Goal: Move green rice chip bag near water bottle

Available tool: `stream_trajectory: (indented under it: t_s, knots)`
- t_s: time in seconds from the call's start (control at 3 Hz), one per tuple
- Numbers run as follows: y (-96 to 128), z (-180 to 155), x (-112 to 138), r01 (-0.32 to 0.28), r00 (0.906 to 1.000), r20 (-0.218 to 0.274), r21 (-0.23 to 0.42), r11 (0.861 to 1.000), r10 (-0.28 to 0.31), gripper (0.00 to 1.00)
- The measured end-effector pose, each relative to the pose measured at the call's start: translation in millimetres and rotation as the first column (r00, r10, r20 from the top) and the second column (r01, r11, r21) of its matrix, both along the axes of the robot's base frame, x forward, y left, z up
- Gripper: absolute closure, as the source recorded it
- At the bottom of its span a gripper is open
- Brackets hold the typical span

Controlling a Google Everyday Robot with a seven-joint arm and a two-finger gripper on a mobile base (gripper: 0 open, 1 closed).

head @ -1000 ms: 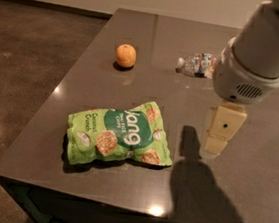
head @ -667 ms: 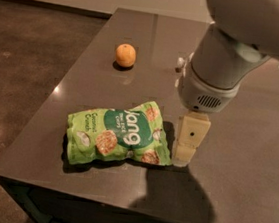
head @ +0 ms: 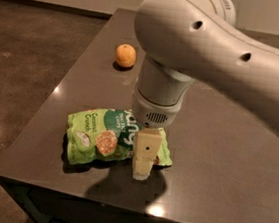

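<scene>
**Green bag not yet moved; gripper now down at its right end**

Dark grey stone, the table [head: 224, 158] carries everything. The white arm [head: 203, 35] reaches across it from the right and fills the upper part of the view. It hides the far side of the table, so the water bottle cannot be seen. The green rice chip bag [head: 101, 134] lies flat near the front edge, so the move itself looks wholly undone: grasp, carry and set-down all remain. The gripper [head: 142, 170] points straight down over the bag's right end, in front of it and seemingly touching. Whether it is released or clenched on the pouch, I cannot tell. The orange fruit [head: 125, 55] sits well apart, toward the far left.

Compared with 0.7 s ago, the gripper has shifted left from just beside the bag's right edge to over it. Bag and fruit lie where they did.
</scene>
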State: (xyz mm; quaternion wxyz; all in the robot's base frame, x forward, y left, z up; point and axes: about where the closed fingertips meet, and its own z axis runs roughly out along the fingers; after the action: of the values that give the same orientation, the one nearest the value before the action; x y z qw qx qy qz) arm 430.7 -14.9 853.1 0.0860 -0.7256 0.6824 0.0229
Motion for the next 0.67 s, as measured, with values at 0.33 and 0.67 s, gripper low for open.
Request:
stream_trajectory:
  t_s: [0.33,0.67]
  knots:
    - [24,-6,1,-0.016,0.9999,0.006,0.015,1.0,0.016,0.16]
    - [36,-6,4,-0.013,0.9998,0.015,0.038,0.999,0.012,0.39]
